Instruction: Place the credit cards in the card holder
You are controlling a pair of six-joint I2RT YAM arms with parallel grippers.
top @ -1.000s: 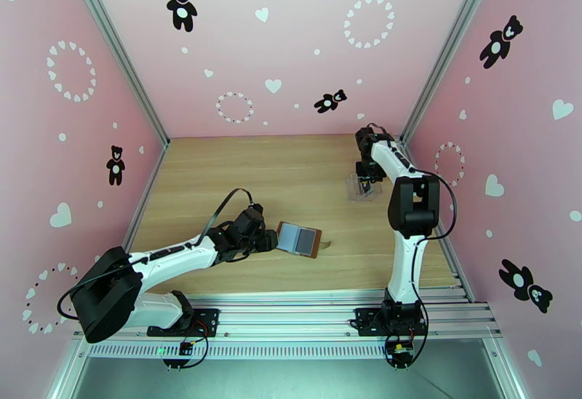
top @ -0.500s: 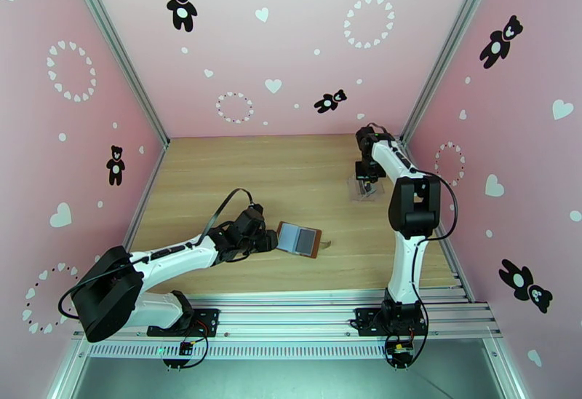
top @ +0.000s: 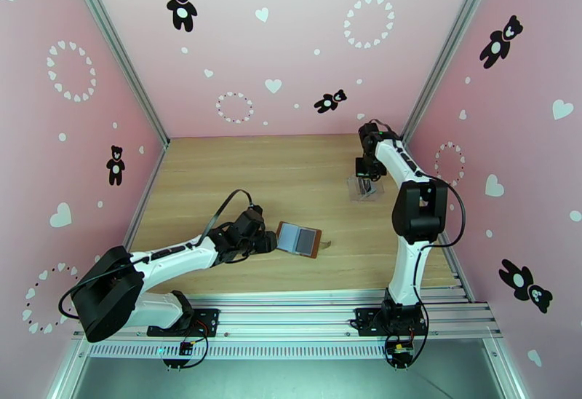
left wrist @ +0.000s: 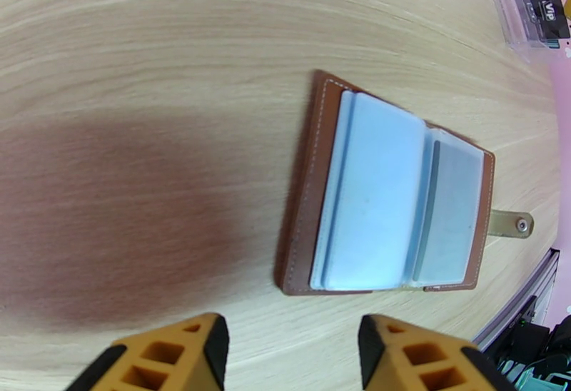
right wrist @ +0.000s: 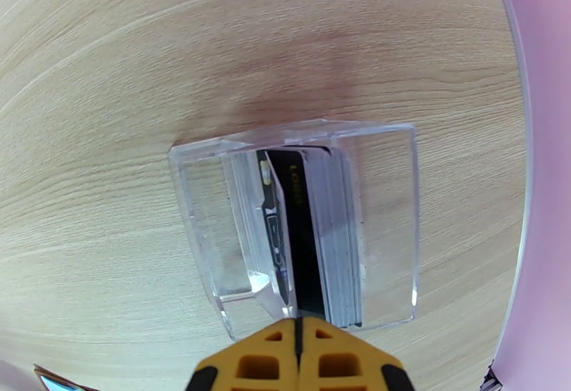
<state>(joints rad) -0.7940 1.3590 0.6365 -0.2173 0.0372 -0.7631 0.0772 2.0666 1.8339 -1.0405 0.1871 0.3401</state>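
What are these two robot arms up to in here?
The right gripper is closed at the top edge of the thin dark cards standing in a clear plastic case at the far right of the wooden table. Whether it pinches one is unclear. The left gripper hangs open beside the small brown leather-look wallet, which lies opened flat, its see-through pockets apparently empty.

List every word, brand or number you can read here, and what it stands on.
"LO...": gold letters on the dark card in the clear case, right wrist view; the rest is too blurred to read.
"VI...": pale letters on a card in that case, left wrist view; blurred, so not certain.
Wallet: no text to be seen.
Walls: bears, hearts and dots, no words.
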